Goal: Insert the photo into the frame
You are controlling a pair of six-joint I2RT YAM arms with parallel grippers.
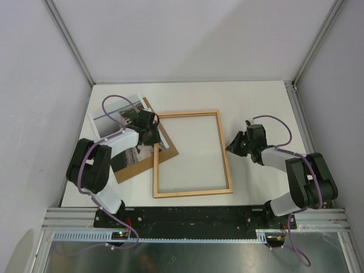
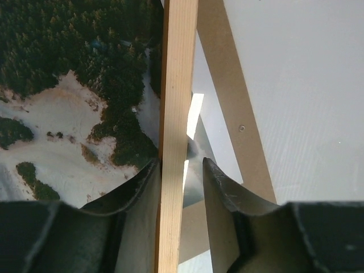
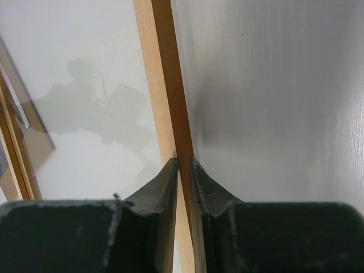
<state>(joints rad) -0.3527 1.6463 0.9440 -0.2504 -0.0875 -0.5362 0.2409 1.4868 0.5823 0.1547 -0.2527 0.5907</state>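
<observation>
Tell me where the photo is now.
Top view: the photo lies left of the frame on the brown backing board, its edge under the frame's left rail by the left gripper.

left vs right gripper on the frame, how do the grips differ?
Left gripper straddles the frame at its left rail, gap beside one finger; right gripper pinches the right rail, both fingers touching. Left sits over the photo; right over the table. Both flank long rails.

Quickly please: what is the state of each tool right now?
Left tool: open, astride the frame at its left rail, with a gap beside one finger.
Right tool: closed, holding the frame's right rail.
</observation>
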